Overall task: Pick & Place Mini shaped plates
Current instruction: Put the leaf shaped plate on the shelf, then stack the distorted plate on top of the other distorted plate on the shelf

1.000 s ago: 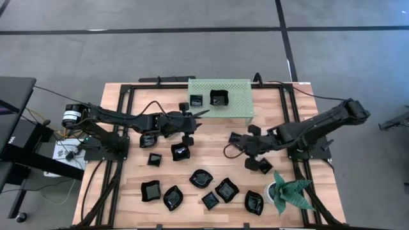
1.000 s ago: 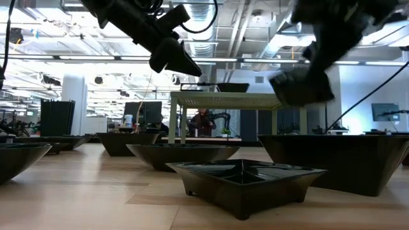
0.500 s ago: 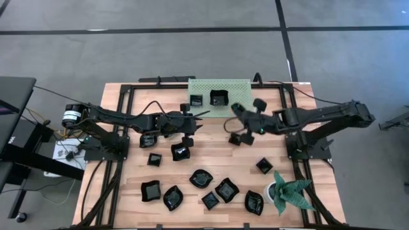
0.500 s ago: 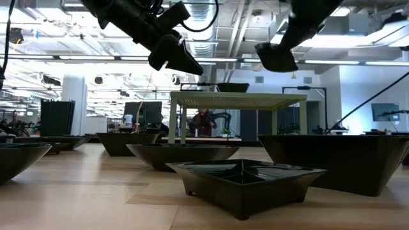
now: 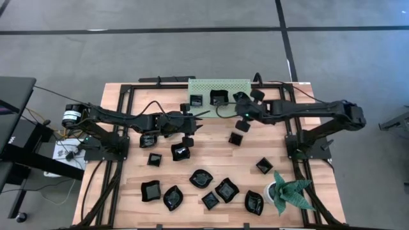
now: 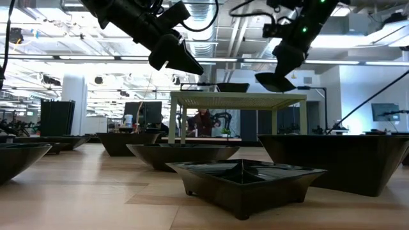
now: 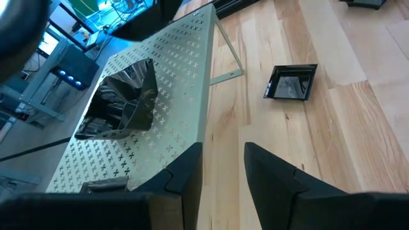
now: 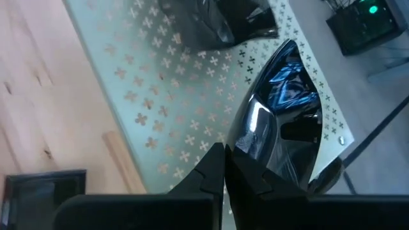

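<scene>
The mini shaped plates are small glossy black dishes. Two, one point(image 5: 195, 99) and another point(image 5: 219, 98), rest on the green perforated stand point(image 5: 233, 86) at the table's far edge. A square one point(image 5: 234, 138) lies on the wood just in front of the stand. My right gripper point(image 5: 239, 102) is over the stand's right part, shut on a pointed plate point(image 8: 275, 108). My left gripper point(image 7: 223, 172) hovers open and empty at the stand's near edge, left of the right gripper. My right gripper pinches the pointed plate by the rim point(image 8: 248, 137) at its end nearest the fingers, between its two fingertips point(image 8: 214, 167). The fingers slant down toward the stand. The plate point(image 6: 276, 81) hangs tilted below them, clear of the stand's top.
Several more black plates lie across the table's near half, among them one point(image 5: 201, 179) and another point(image 5: 264, 166). A green spiky plant in a white pot point(image 5: 287, 191) stands at the near right. Black frame rails point(image 5: 128, 115) run along both table sides.
My right gripper has swung from the middle right of the table toward the far edge, carrying the plate up and over the stand's right part, and has turned as it went. It has stayed shut on the plate.
</scene>
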